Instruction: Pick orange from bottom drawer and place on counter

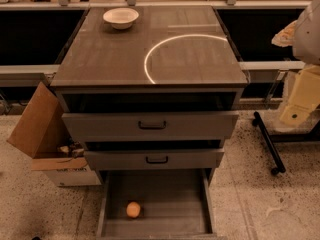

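Note:
The orange (133,209) is small and round. It lies on the floor of the bottom drawer (155,224), near its front left. The drawer is pulled fully open below two drawers with black handles. The counter (115,59) is the dark brown-grey cabinet top with a bright curved arc. My arm comes in at the right edge of the view, and the gripper (299,101) hangs there, to the right of the cabinet above the height of the counter. It is far above and to the right of the orange and touches nothing.
A white bowl (121,17) stands on the counter's back left. The top drawer (150,125) and middle drawer (154,159) jut out slightly. An open cardboard box (42,134) stands left of the cabinet. A black wheeled stand leg (267,141) lies on the floor at the right.

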You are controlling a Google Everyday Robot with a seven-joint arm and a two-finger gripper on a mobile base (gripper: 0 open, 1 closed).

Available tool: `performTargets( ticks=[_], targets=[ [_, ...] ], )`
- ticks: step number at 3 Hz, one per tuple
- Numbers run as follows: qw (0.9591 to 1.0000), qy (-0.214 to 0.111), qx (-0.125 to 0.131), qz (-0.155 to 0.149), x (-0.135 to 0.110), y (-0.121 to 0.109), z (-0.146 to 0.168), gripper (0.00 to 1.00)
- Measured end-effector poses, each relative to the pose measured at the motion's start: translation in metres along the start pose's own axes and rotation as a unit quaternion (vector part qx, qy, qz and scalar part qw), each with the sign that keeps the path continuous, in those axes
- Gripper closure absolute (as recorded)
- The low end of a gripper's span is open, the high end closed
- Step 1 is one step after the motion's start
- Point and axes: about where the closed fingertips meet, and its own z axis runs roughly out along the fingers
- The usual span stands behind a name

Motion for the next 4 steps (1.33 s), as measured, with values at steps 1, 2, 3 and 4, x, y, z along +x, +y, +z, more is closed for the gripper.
performTargets(
  ticks=[1,2,3,4],
  targets=[
    [1.0000,-0.003,0.002,0.000,-0.001,0.000,0.000,0.00],
    [0.9995,-0.028,-0.012,0.012,-0.002,0.008,0.019,0.00],
    [0.9948,-0.083,-0.041,0.043,-0.012,0.029,0.058,0.00],
    [0.9948,-0.083,-0.041,0.043,-0.012,0.029,0.058,0.00]
  ],
)
